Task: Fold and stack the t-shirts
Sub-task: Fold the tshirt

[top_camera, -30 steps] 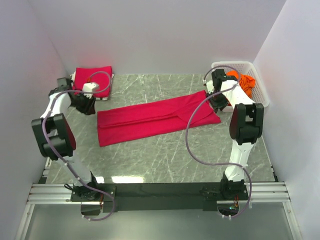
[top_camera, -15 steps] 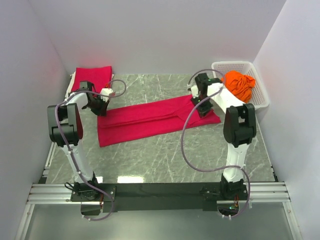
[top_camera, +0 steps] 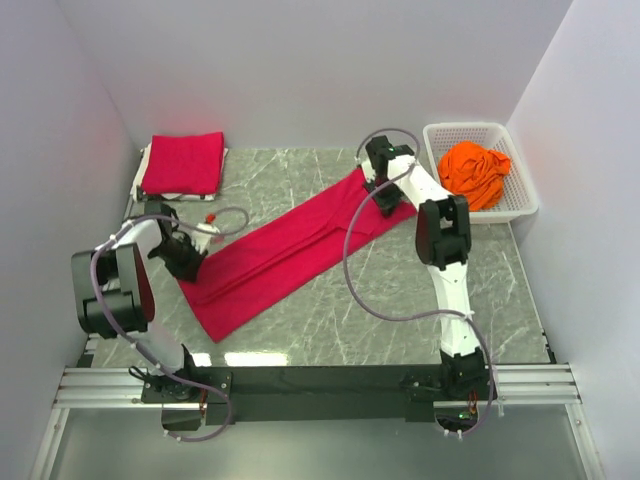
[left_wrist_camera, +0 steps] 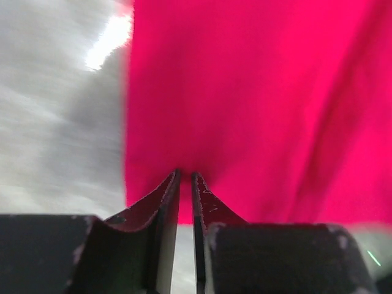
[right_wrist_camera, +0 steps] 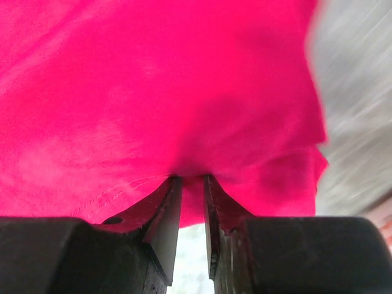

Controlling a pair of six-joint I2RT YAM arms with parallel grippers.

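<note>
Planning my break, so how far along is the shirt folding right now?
Done: a folded red stack sits at the back left. In hand: the long red t-shirt, folded lengthwise, is pinched at its ends by the left gripper and right gripper. Left: its crosswise folds, stacking it, then the orange t-shirt bunched in the basket.

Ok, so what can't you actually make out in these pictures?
Top view: how many shirts the folded red stack holds; its top layer hides most of the rest.
Top view: anything under the orange shirt in the basket; the heap covers it.
Both wrist views: how many layers of the long red shirt the left gripper and right gripper pinch; cloth fills much of the frame.
Wrist views: the table, motion-blurred.
</note>
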